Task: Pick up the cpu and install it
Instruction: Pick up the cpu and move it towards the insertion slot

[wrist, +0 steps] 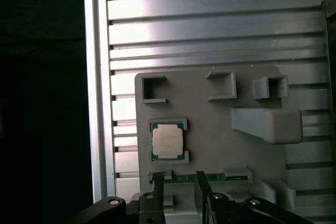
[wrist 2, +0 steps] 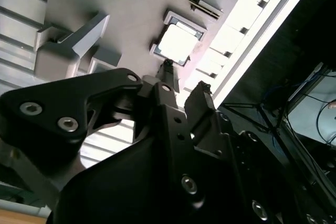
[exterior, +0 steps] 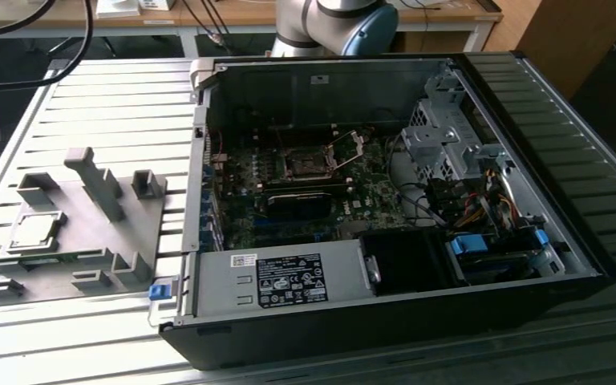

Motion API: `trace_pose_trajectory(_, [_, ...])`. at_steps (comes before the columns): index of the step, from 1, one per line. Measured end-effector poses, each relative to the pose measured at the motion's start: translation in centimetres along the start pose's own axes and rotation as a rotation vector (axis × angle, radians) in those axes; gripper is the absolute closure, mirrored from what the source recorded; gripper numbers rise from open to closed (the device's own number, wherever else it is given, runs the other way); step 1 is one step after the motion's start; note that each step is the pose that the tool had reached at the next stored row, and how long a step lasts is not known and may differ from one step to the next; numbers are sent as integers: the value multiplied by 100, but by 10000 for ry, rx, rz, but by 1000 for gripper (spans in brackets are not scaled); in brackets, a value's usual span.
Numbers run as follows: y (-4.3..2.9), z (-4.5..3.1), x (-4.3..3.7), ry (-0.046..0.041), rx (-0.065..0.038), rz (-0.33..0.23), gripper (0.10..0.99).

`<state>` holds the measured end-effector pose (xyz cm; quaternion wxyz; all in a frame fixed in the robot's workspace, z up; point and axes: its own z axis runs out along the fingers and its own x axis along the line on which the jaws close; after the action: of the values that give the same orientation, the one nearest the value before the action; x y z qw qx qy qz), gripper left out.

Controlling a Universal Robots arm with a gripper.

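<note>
The cpu [wrist: 167,141] is a small flat square chip with a pale metal top. It lies in a shallow framed seat on the grey fixture plate [wrist: 210,129]. In the exterior view the cpu [exterior: 35,233] sits at the left, outside the computer case. My gripper [wrist: 179,176] hangs above the plate, a little to one side of the chip, open with nothing between its dark fingers [wrist: 159,177]. In the second wrist view the cpu [wrist 2: 177,43] shows bright just beyond my gripper [wrist 2: 185,75]. The motherboard socket [exterior: 308,164] lies inside the case with its metal frame raised.
The open black computer case [exterior: 394,305] fills the exterior view's right, with cables and a drive cage [exterior: 447,136] inside. Grey upright blocks [exterior: 99,180] rise from the fixture plate [exterior: 83,257]. A thin green strip [wrist: 210,178] lies in the plate near my fingers. Everything rests on a slatted metal table [exterior: 105,80].
</note>
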<state>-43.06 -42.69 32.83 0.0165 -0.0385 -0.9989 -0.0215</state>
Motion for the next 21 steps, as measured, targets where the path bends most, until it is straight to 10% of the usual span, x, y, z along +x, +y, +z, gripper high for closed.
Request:
trace_pose_trajectory(4, [-11, 40, -2, 39, 3, 3, 588])
trace_pose_trajectory(21, [-25, 165, -7, 98, 3, 5, 588])
